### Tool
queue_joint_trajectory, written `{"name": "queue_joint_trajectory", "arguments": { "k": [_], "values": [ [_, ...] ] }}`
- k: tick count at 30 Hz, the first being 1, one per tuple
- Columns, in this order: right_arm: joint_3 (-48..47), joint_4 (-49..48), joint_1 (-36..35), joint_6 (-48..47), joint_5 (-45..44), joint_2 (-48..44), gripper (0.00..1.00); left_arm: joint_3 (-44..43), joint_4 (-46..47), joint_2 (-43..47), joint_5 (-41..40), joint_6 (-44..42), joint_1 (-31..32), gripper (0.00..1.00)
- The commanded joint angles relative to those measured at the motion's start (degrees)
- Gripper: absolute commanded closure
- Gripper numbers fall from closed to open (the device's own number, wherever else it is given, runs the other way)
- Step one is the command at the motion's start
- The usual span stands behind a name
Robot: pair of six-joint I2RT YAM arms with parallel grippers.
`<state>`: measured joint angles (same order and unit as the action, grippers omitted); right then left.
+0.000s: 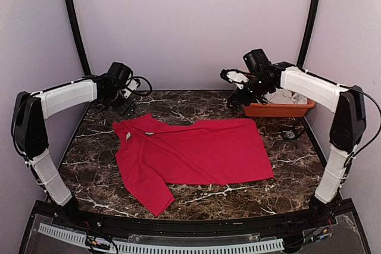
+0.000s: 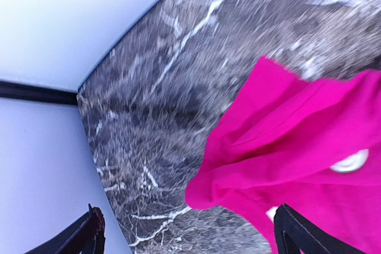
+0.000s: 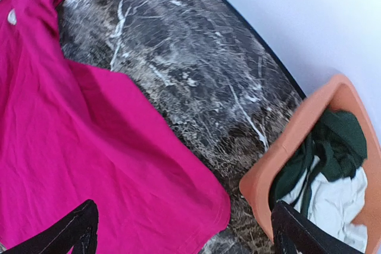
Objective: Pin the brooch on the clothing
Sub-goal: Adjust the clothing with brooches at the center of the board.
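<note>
Table (image 1: pixel 89 165), dark marble pattern with pale veins, black rail along the near edge.

1. T-shirt (image 1: pixel 196 153): bright red, spread flat at the middle. Collar to the left, hem to the right, one sleeve pointing at the near rail. The end of that sleeve comes right up to the rail. Bare strips lie to the left and right of the shirt.
2. Brooch (image 1: pixel 150 133): small pale disc lying on the shirt just beside the collar. Whether its pin goes through the cloth cannot be told.
3. Left gripper (image 1: pixel 126 105): raised just beyond the shirt's collar corner and clear of the cloth, jaws spread wide and holding nothing.
4. Right gripper (image 1: pixel 233 87): raised beyond the shirt's far hem corner, jaws likewise wide and holding nothing.
5. Orange bin (image 1: pixel 280 110): beyond and to the right of the shirt, apart from its hem with bare marble between. It holds a dark green garment (image 3: pixel 333 147) and a white garment (image 3: pixel 333 206).
</note>
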<state>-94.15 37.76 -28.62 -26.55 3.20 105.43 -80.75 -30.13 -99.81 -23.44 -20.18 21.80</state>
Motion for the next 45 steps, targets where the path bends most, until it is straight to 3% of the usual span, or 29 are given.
{"name": "queue_joint_trajectory", "arguments": {
  "k": [1, 6, 13, 20, 31, 45],
  "values": [
    [2.7, 4.2, 2.6, 19.1, -7.0, -2.4, 0.01, 0.8, -2.2, 6.7, 1.5, 2.0, 7.3, 0.01],
    [17.2, 0.4, 9.3, 30.1, 1.1, -9.7, 0.01, 4.7, -1.8, 11.5, 2.5, 3.7, 16.7, 0.01],
    [26.3, -0.1, 14.7, 34.1, -6.7, -13.9, 0.01, 8.8, 1.2, 14.5, 3.4, 3.3, 22.5, 0.01],
    [25.0, 0.5, 19.4, 34.7, -11.2, -8.9, 0.02, 11.2, 2.8, 15.8, 4.6, 3.1, 24.2, 0.01],
    [19.3, 3.1, 20.7, 34.6, -19.0, -0.9, 0.16, 11.5, 2.6, 15.2, 4.7, 2.5, 25.8, 0.01],
    [19.6, 2.1, 23.8, 35.5, -18.8, 2.3, 0.14, 11.8, 2.6, 14.6, 4.4, 2.1, 26.6, 0.01]
  ]
}}
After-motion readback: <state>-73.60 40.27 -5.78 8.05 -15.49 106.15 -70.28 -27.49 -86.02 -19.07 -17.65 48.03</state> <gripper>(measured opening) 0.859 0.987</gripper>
